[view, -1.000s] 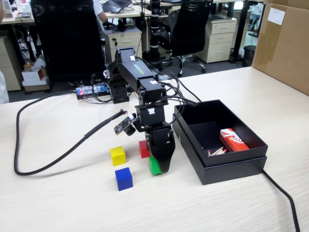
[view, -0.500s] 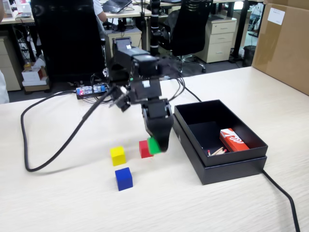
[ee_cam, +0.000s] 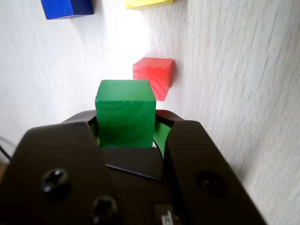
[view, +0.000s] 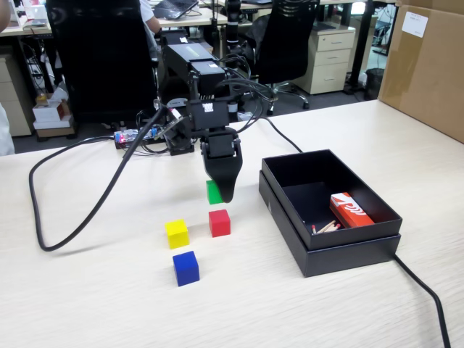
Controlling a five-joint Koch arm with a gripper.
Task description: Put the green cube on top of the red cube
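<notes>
Fixed view first: the gripper (view: 220,190) has come up off the table with the green cube (view: 213,191) in it. A second ago it was down low beside the red cube (view: 219,222); now it hangs in the air just behind and above it. So the pick-up looks done, and what's left is lining up and setting it down. The arm is folded high, with the gripper pointing nearly straight down.

Wrist view: the jaws are clamped on the green cube (ee_cam: 125,119) from both sides. The red cube (ee_cam: 153,77) sits on the table just ahead, slightly right.
</notes>
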